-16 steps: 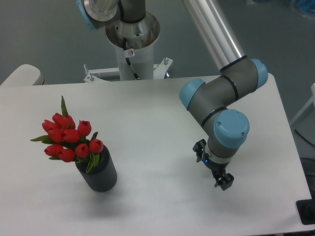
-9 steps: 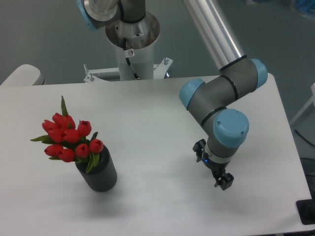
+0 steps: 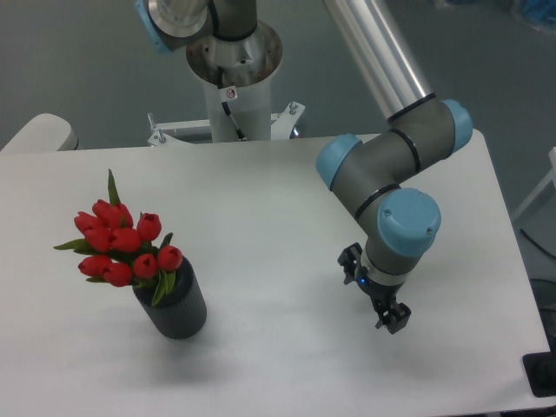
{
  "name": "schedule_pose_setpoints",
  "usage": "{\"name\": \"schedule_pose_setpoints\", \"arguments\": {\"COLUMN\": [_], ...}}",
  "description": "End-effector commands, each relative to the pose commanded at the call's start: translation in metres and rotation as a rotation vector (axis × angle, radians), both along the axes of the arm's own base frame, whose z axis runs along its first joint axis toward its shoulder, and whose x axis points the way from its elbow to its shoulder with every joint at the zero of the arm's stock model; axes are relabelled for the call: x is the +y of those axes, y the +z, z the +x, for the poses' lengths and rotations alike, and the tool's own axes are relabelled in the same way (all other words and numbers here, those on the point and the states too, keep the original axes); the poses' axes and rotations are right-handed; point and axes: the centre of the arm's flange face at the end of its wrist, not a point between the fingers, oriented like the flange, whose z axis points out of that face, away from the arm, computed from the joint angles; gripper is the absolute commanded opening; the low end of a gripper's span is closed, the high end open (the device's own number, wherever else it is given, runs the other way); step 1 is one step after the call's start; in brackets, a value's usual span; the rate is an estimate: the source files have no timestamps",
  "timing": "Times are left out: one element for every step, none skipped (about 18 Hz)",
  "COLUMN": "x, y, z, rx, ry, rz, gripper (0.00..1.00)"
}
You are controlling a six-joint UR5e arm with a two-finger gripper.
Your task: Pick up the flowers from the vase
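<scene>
Two black fingers (image 3: 396, 318) on the gripper (image 3: 375, 291) point down over the tabletop (image 3: 278, 226), near its right front corner; they grip nothing, though how wide they stand apart I cannot tell from here. Well away, by the left front edge, the dark ribbed vase (image 3: 174, 304) stands upright with the red flowers (image 3: 122, 248) still in it, leaning left.

Flowers (image 3: 122, 248): red buds, green leaves. Vase (image 3: 176, 309): dark grey-black, finely ribbed wall. Counter (image 3: 261, 217): plain white. Arm (image 3: 391, 165): grey links, light blue joint caps, silver upper tube. Gripper (image 3: 375, 295): black, with a small blue light.
</scene>
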Motion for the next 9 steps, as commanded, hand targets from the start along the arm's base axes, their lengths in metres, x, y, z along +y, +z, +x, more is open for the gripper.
{"name": "schedule_pose_setpoints", "arguments": {"x": [-0.002,-0.005,-0.008,-0.011,-0.014,-0.017,-0.02,-0.022,-0.022], "y": [0.005,0.009,0.014,0.02,0.027,0.033,0.039,0.042,0.043], "z": [0.009,0.02,0.031,0.042,0.052,0.062,0.073,0.082,0.09], "rx": [-0.025,-0.049,-0.069,-0.086,-0.101,-0.117,-0.134,-0.16,-0.189], "ry": [0.001,0.0,-0.001,-0.003,-0.004,-0.005,-0.006,-0.006,-0.008], "rz": [0.035,0.065,0.096,0.123,0.148,0.175,0.204,0.234,0.268], "gripper": [1.0,1.0,1.0,1.0,1.0,1.0,1.0,1.0,1.0]}}
